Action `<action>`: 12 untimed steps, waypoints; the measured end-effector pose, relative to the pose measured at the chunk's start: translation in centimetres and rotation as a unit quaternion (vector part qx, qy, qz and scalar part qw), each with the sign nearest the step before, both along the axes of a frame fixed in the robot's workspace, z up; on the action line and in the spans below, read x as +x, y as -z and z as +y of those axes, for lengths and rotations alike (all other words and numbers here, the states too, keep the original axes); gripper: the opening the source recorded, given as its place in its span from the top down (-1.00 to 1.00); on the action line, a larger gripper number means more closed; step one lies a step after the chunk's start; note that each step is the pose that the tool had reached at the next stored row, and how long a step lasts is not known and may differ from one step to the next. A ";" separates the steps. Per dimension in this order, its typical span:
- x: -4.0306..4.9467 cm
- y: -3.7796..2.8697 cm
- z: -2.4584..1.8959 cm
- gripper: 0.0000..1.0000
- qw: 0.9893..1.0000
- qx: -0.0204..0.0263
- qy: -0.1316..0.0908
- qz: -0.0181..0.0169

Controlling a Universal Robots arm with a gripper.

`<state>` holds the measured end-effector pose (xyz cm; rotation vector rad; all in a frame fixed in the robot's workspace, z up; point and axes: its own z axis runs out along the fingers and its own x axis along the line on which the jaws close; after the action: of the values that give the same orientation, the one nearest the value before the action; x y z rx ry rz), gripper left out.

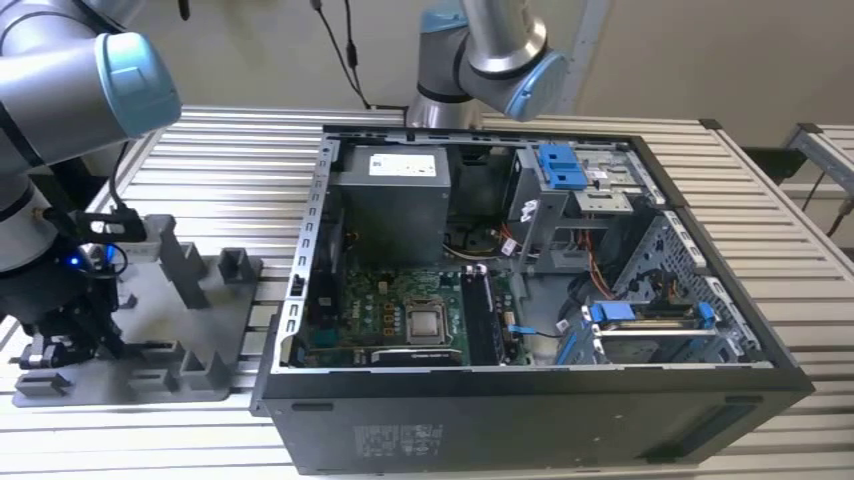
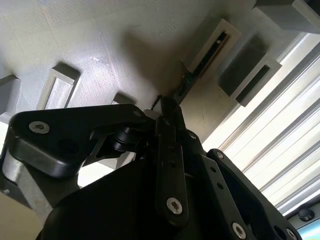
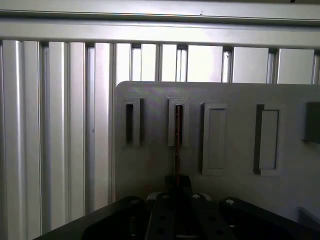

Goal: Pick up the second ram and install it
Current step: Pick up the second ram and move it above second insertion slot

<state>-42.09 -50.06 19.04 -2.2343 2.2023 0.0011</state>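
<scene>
At the exterior view's lower left, the gripper (image 1: 64, 345) hangs over a grey holder (image 1: 214, 330) on the bench (image 1: 227, 160), beside the open computer case (image 1: 534, 420). Both wrist views add the grip: the gripper is pinched narrow on the second ram (image 3: 178, 132), which stands edge-on in a holder slot.

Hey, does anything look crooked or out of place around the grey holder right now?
Nothing stands out. The second ram runs straight from its slot in the grey holder to the gripper.
</scene>
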 end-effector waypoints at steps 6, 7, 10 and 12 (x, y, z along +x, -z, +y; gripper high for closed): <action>0.00 0.02 0.00 0.71 1.000 0.000 0.000 0.000; 0.00 0.01 0.00 0.71 1.000 0.000 0.000 0.000; 0.01 -0.16 0.00 0.71 1.000 0.000 0.000 0.000; 0.00 -0.54 0.00 0.71 1.000 0.000 0.000 0.000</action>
<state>-42.09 -50.05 19.59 -2.2341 2.2023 0.0011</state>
